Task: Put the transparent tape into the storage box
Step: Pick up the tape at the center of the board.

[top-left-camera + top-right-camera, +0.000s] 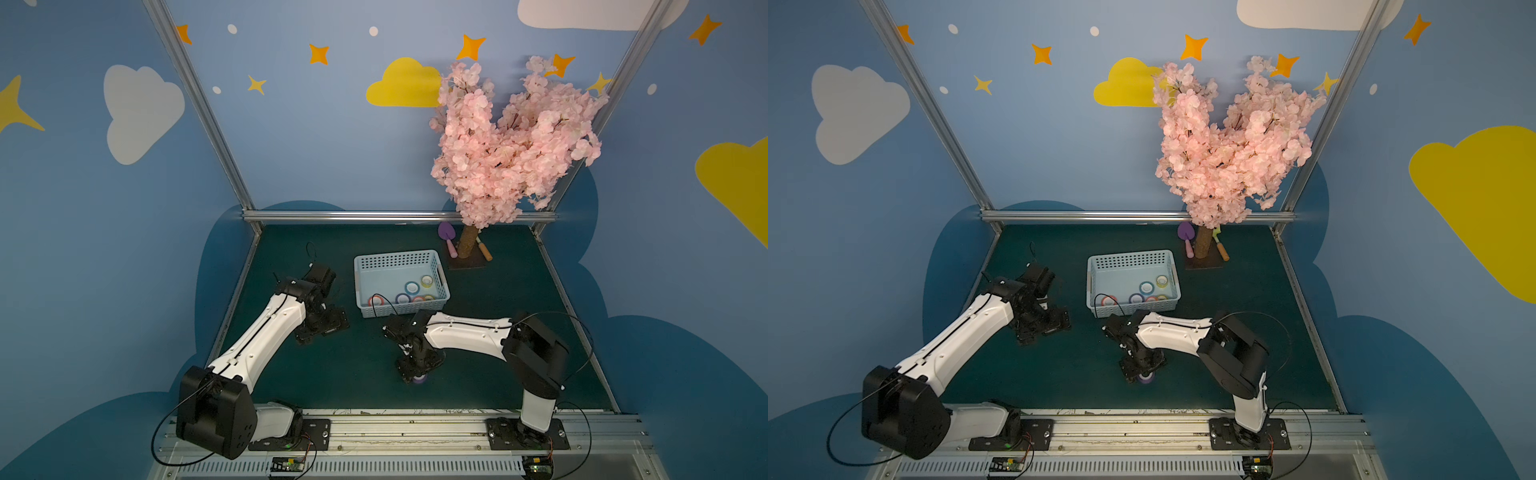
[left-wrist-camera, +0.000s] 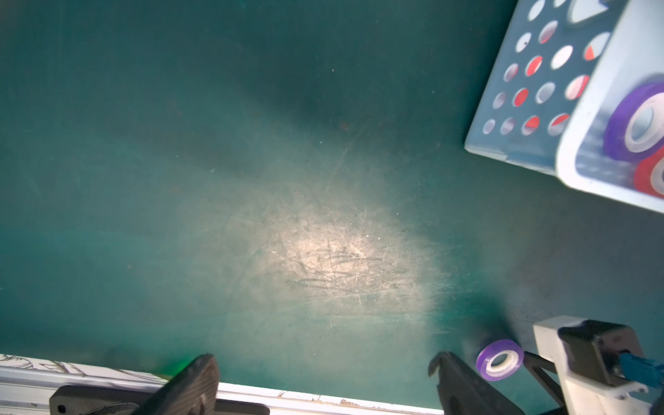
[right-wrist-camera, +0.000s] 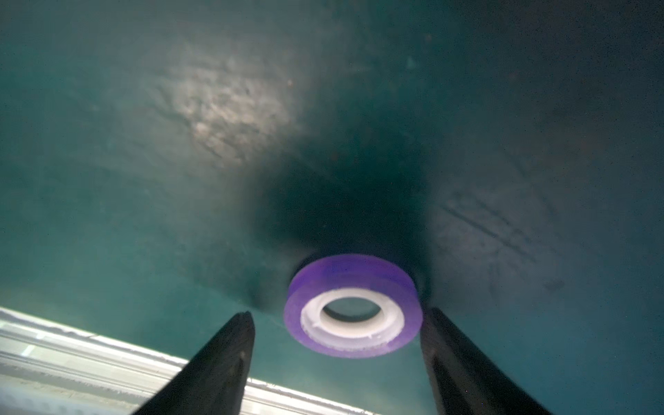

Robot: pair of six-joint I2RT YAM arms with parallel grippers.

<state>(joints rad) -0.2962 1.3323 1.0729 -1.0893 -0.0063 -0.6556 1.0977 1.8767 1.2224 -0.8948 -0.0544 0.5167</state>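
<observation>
Tape first: a purple tape roll (image 3: 354, 268) lies flat on the green mat (image 3: 143, 215) near the front rail, outside the storage box. The right gripper (image 3: 337, 314) straddles it with its fingers parted. One is just beside the roll and the other stands off, so there is no grip yet. Farther back on the left, the left gripper (image 2: 323, 359) hangs over bare mat, spread wide and empty. Beyond, mid-table, the storage box (image 1: 399, 254) holds several coloured rolls (image 1: 412, 286) toward its near side. A pink blossom tree (image 1: 511, 137) stands far right.

Purple tape roll (image 3: 352, 273), white core, flat on the green bench (image 3: 107, 215), lower centre in both top views. Pale blue perforated storage box (image 1: 397, 261) upright mid-frame, coloured rolls (image 1: 412, 286) inside, towards its near side.
</observation>
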